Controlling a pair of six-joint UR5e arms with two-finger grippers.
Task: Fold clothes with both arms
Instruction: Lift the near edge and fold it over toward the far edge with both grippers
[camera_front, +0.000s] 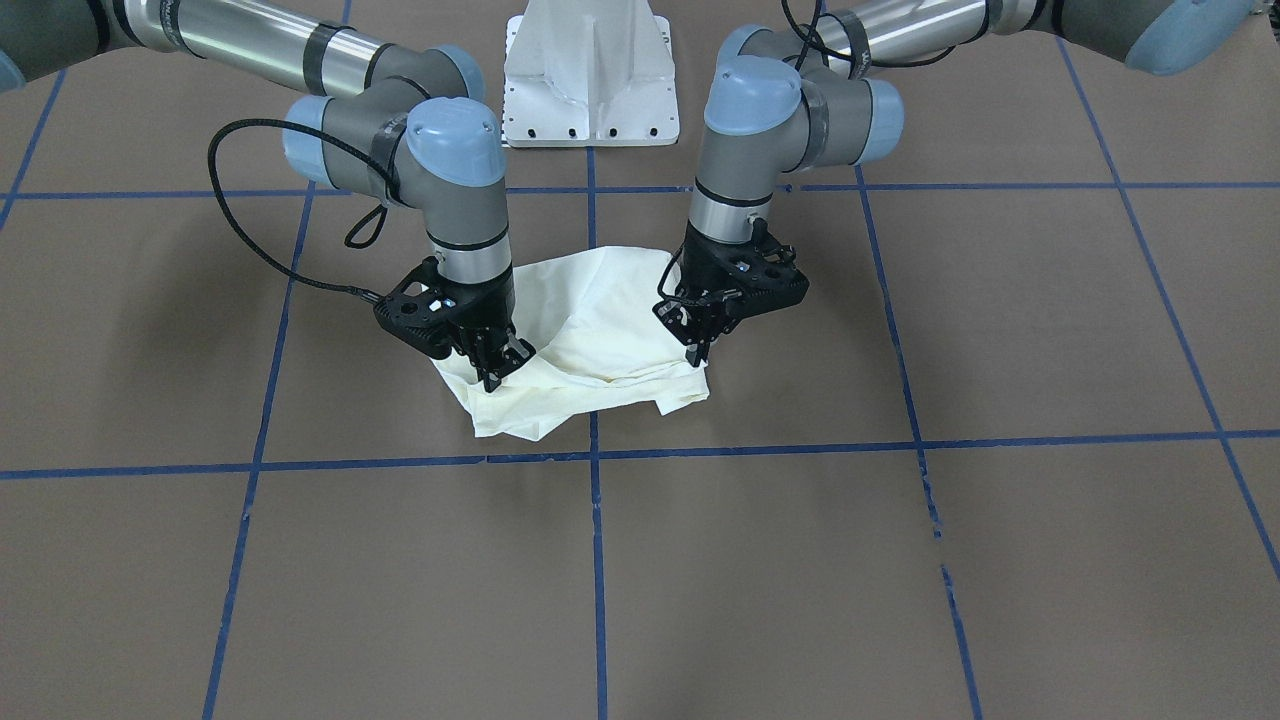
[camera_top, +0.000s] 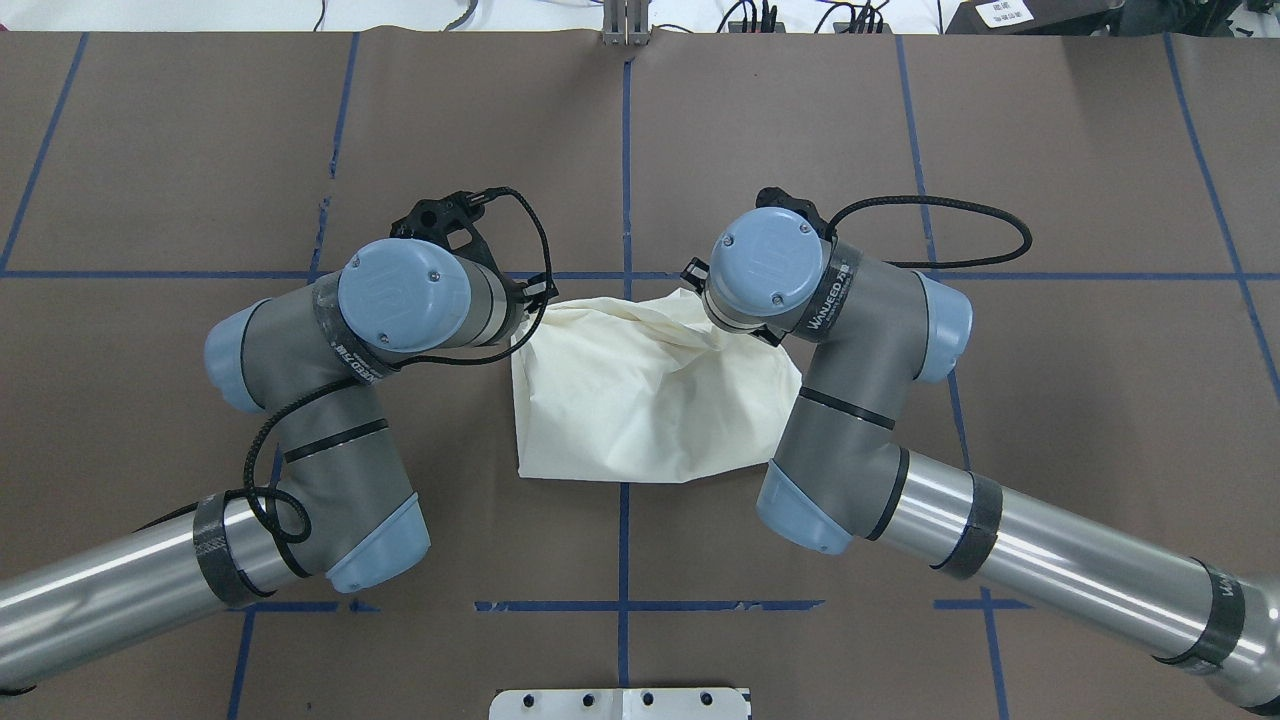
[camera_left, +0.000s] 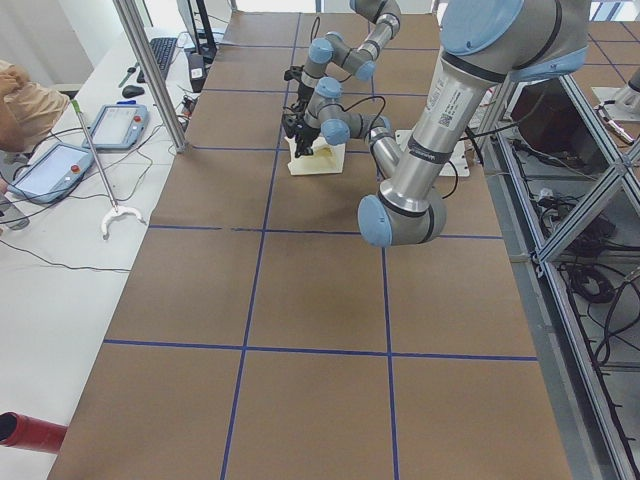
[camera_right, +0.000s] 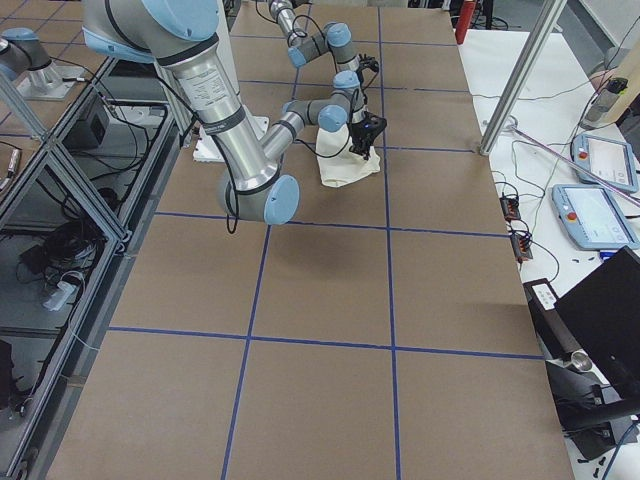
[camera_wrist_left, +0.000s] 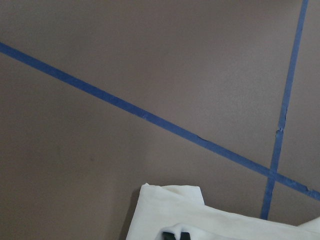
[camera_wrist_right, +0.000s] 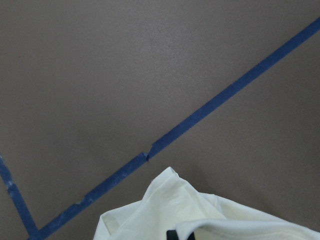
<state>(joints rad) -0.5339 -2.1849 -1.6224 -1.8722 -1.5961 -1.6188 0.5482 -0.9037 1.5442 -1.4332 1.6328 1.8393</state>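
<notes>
The cream T-shirt (camera_front: 600, 340) lies bunched in a small bundle at the table's middle, plain side up; no print shows. It also shows in the overhead view (camera_top: 640, 400). My left gripper (camera_front: 698, 352) points down at the bundle's far corner on my left side, jaws closed on the cloth. My right gripper (camera_front: 493, 378) points down at the far corner on my right side, jaws closed on the cloth. Each wrist view shows a shirt edge (camera_wrist_left: 170, 210) (camera_wrist_right: 165, 210) at the bottom with dark fingertips just in frame. In the overhead view both wrists hide the fingers.
The brown table (camera_front: 900, 560) carries a grid of blue tape lines (camera_front: 596, 560). The white pedestal base (camera_front: 590, 80) stands behind the shirt. A metal post (camera_left: 150, 70), pendants (camera_left: 55, 170) and a person (camera_left: 25, 100) are beyond the table's far side.
</notes>
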